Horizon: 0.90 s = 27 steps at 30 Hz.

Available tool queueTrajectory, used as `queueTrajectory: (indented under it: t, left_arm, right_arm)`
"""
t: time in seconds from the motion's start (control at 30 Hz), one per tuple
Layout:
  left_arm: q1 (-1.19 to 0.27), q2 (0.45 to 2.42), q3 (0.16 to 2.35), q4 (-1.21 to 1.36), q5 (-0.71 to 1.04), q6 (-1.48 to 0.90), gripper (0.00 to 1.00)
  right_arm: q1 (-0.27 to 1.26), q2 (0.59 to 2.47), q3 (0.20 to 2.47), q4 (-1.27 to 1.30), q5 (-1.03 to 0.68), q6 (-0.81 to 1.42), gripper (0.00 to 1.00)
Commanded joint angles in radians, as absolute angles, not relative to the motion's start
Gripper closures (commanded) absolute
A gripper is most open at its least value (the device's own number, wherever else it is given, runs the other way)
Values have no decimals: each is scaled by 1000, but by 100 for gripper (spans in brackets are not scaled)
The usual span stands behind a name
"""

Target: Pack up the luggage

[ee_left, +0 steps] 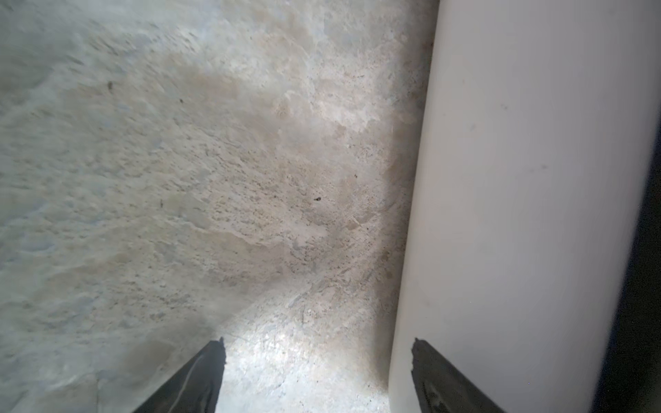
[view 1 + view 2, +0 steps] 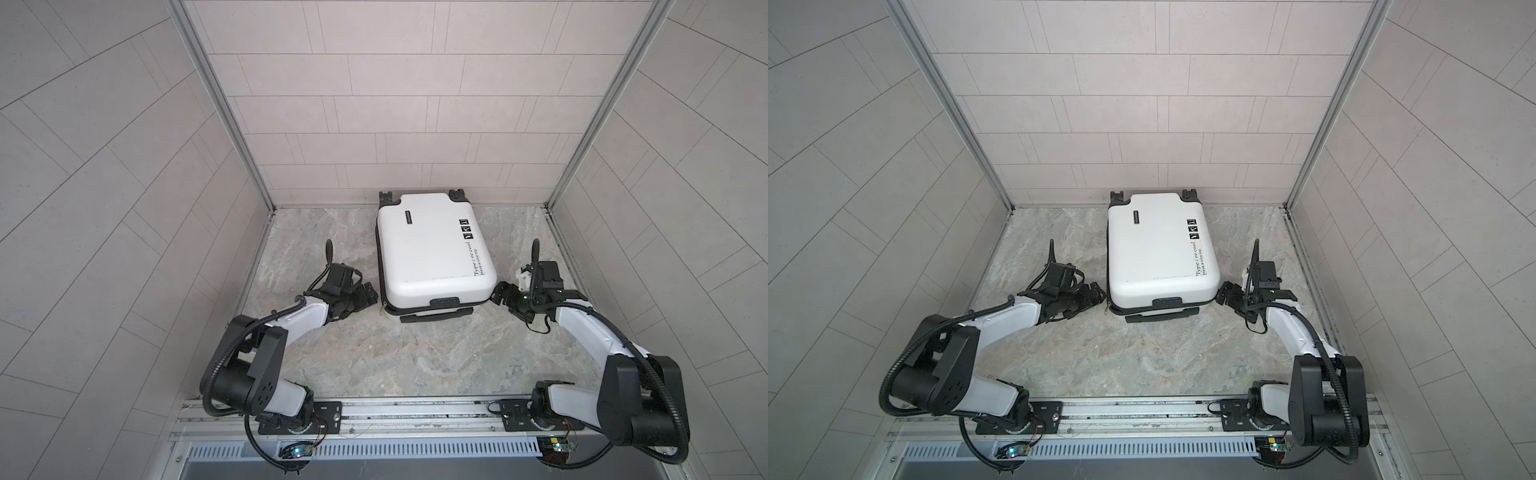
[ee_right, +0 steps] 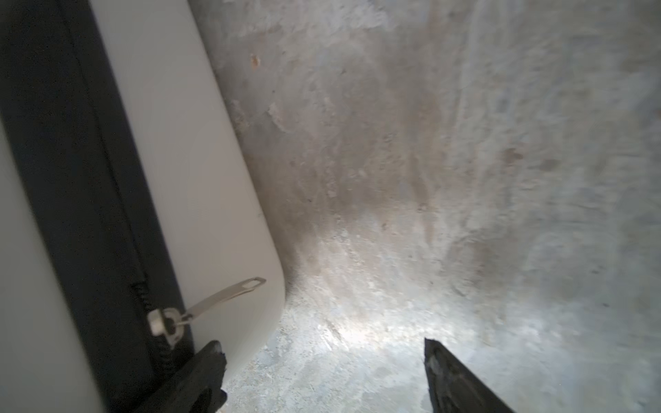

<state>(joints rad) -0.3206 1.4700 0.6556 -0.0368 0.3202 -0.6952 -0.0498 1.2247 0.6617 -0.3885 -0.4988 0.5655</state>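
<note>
The left gripper lay low over the marbled tabletop, jaws spread wide and empty, just beside the near left corner of the luggage. The white case lay flat in the middle, lid down, wheels toward the back wall. At its near right corner the right gripper was likewise released, one finger close to the zipper pull.
</note>
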Motion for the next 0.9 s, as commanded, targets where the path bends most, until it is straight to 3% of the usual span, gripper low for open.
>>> queueTrajectory:
  t: [0.0, 0.3, 0.87]
  left_arm:
    - [-316, 1498, 703, -9, 338, -670, 13]
    - [-328, 1573, 771, -11, 366, -644, 14]
    - [-402, 1697, 951, -52, 375, -610, 14]
  right_arm:
    - [22, 1169, 691, -201, -603, 613, 11]
    - [187, 1245, 801, -176, -569, 622, 11]
    - [189, 1420, 1014, -241, -503, 602, 13]
